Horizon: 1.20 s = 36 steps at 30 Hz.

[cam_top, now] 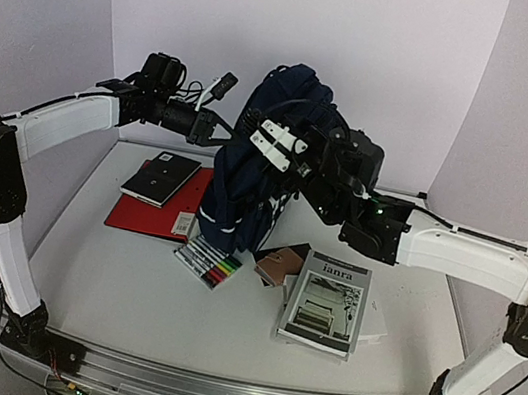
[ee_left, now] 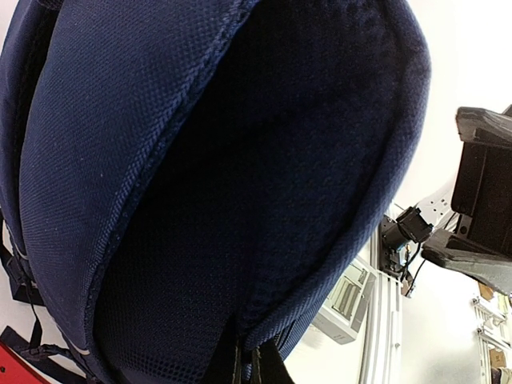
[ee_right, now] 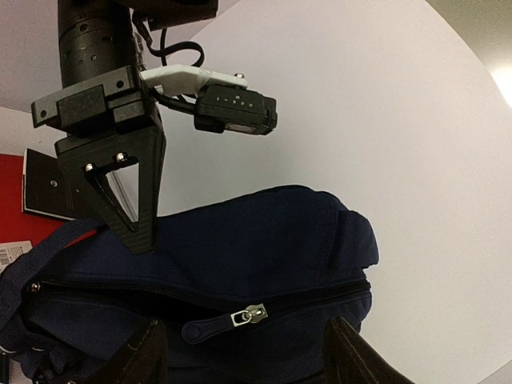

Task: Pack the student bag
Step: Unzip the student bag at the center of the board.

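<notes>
The student bag (cam_top: 253, 170), navy blue with thin white stripes, stands upright at the middle of the table. My left gripper (cam_top: 226, 133) comes in from the left and is shut on the fabric at the bag's top edge (ee_left: 250, 364). In the left wrist view the navy cloth (ee_left: 200, 160) fills the left and middle of the frame. My right gripper (cam_top: 298, 155) hangs at the bag's top from the right. It is open (ee_right: 244, 328), its fingers (ee_right: 140, 356) standing either side of the metal zip slider and its navy pull tab (ee_right: 254, 314). The zip is shut to the slider's right and gapes to its left.
A red folder (cam_top: 145, 213) with a black notebook (cam_top: 160, 178) on it lies left of the bag. A pack of markers (cam_top: 208, 262) sits in front of it. A brown wallet-like item (cam_top: 281, 261) and a grey book (cam_top: 328, 302) lie to the front right.
</notes>
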Motion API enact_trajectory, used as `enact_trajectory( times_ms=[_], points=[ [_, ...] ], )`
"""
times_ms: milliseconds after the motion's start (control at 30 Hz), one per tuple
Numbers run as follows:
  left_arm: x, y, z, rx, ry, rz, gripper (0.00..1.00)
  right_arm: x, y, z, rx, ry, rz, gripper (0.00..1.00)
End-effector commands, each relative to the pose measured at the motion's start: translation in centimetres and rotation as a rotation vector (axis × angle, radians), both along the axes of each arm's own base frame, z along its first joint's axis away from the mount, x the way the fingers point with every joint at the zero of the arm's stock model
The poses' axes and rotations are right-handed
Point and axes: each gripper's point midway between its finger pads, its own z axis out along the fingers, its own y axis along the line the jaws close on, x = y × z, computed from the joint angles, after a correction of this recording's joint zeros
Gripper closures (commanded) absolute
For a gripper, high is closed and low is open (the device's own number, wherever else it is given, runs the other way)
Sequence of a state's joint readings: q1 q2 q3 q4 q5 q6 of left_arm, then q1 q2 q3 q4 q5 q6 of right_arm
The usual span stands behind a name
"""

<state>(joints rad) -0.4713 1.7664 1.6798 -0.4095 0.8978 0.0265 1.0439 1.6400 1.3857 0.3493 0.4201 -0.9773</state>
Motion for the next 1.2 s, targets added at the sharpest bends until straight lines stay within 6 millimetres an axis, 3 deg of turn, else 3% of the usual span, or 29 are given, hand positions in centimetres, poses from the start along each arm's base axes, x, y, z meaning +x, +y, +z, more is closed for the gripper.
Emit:
enact_trajectory(
  times_ms=[0, 267, 467, 600, 767, 933, 1167],
  points=[
    [-1.4, 0.3, 2.9, -0.048, -0.059, -0.029, 1.00, 1.7, 0.7, -0.4, -0.016, -0.013, -0.076, 0.37],
    [-1.6, 0.4, 2.9, -0.041, -0.063, -0.025, 1.00, 4.4, 1.1, -2.5, -0.094, -0.025, -0.227, 0.41],
    [-1.6, 0.5, 3.0, -0.039, -0.072, -0.025, 1.00, 5.6, -0.4, -2.1, -0.088, -0.085, -0.393, 0.41],
    [-1.6, 0.5, 2.8, -0.037, -0.071, -0.023, 1.00, 5.7, -0.9, -1.2, -0.054, -0.110, -0.434, 0.49],
    [-1.5, 0.6, 3.0, -0.037, -0.077, -0.017, 1.00, 5.4, -1.6, 0.7, 0.006, -0.137, -0.447, 0.80],
    [-1.4, 0.7, 3.0, -0.035, -0.076, -0.012, 1.00, 4.6, -2.6, 3.3, 0.110, -0.143, -0.427, 1.00],
    [-0.8, 1.1, 2.3, -0.022, -0.070, 0.013, 1.00, 3.1, -4.1, 7.5, 0.324, -0.094, -0.331, 1.00]
  ],
)
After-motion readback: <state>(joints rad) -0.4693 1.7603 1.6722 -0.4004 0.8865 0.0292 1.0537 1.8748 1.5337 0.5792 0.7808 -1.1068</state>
